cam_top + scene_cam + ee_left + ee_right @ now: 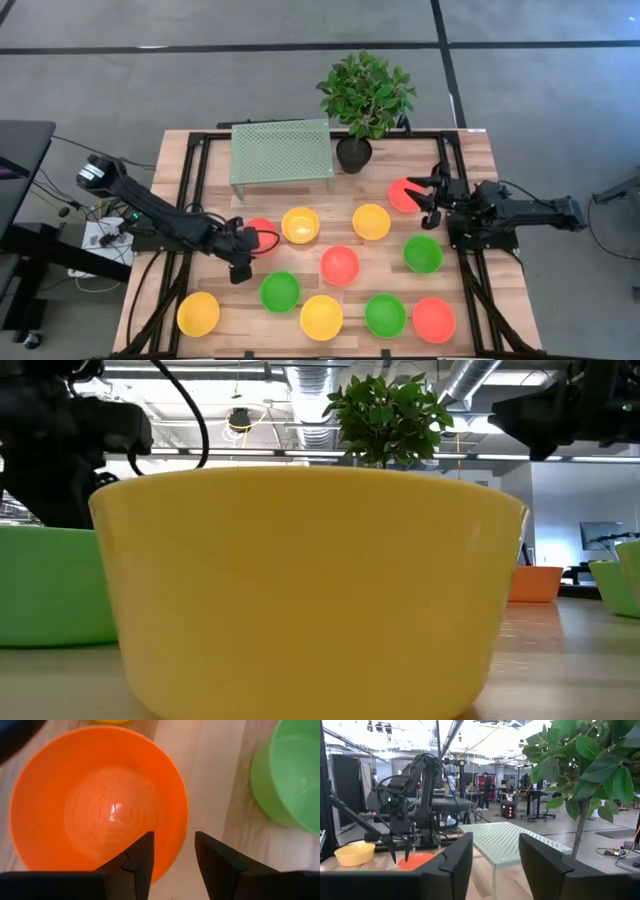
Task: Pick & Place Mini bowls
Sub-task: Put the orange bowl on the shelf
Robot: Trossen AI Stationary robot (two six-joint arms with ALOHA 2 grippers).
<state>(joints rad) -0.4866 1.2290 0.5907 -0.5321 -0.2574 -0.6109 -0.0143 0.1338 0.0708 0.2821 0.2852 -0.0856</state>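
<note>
two dark fingers of the left gripper [172,862] stand apart, straddling the near rim of a glossy red-orange plastic mini bowl [97,802]; right gripper [432,197], fingers apart, hovers over another red-orange bowl [402,193].

left claw [243,252] open over rim of a mini bowl [262,235], another bowl [279,291] just beside; right claw [431,197] open beside a bowl [402,193], plant pot [353,154] near
</note>
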